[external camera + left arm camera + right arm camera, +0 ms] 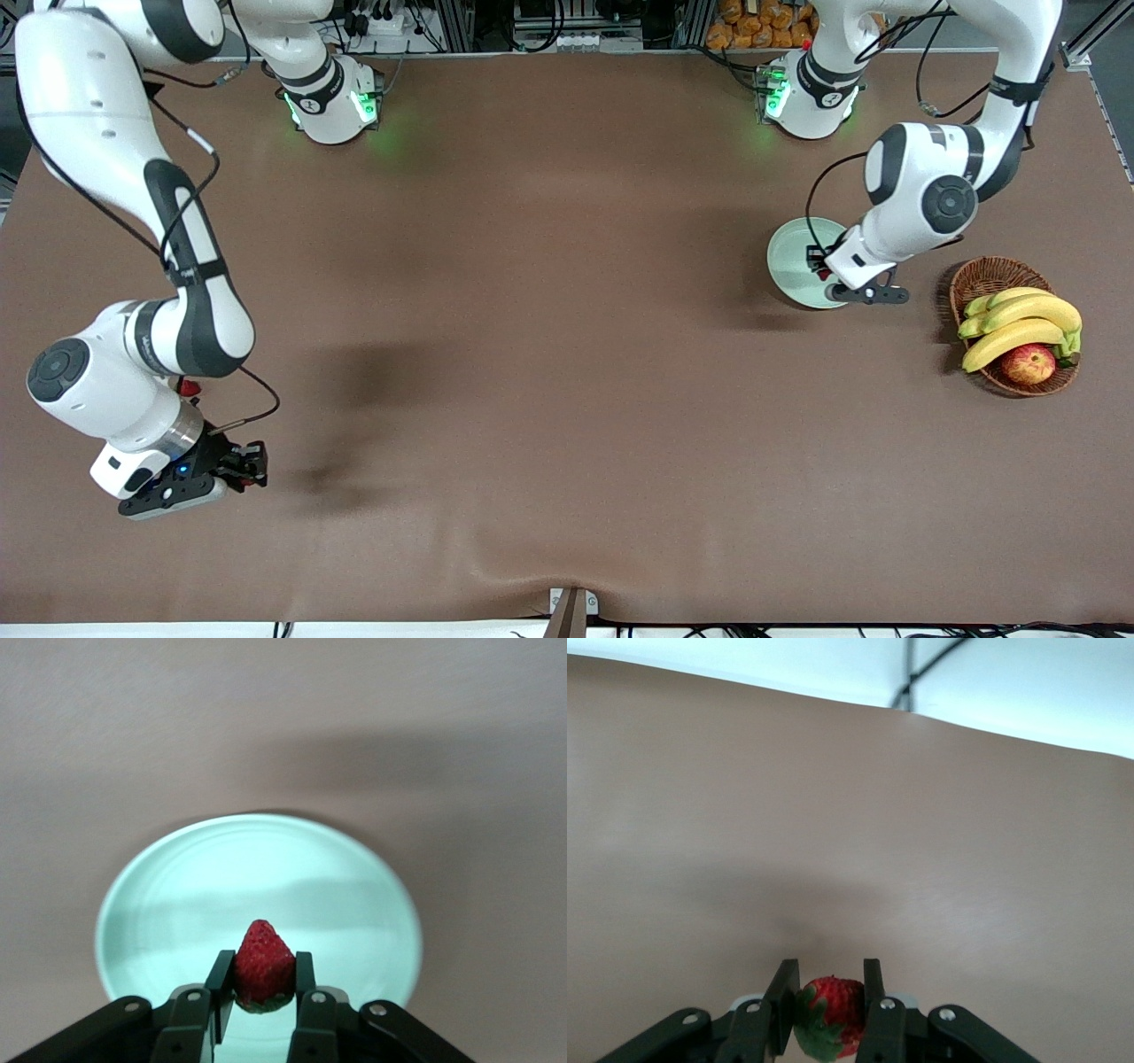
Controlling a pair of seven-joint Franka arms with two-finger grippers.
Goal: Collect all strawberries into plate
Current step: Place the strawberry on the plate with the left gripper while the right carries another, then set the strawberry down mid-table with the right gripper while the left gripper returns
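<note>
Right hand [251, 467]: positioned well above the worktop [549, 354] at the right arm's end, close to the front camera's edge. In the right wrist view its fingers [785, 997] are clamped on a strawberry [829, 1014], leafy cap visible on one side of the berry. A second berry [189, 386] shows as a red spot on the worktop, mostly hidden by the right forearm.

Left hand [817, 259]: positioned over the plate [788, 266] at the left arm's end of the worktop. In the left wrist view its fingers [221, 979] are clamped on a third berry [263, 964], tip pointing away from the hand, held above the plate [177, 904] surface. The plate itself carries no berry.

A basket [988, 275] stands beside the plate, toward the left arm's end. It contains bananas [1023, 323] and an apple [1028, 363].
</note>
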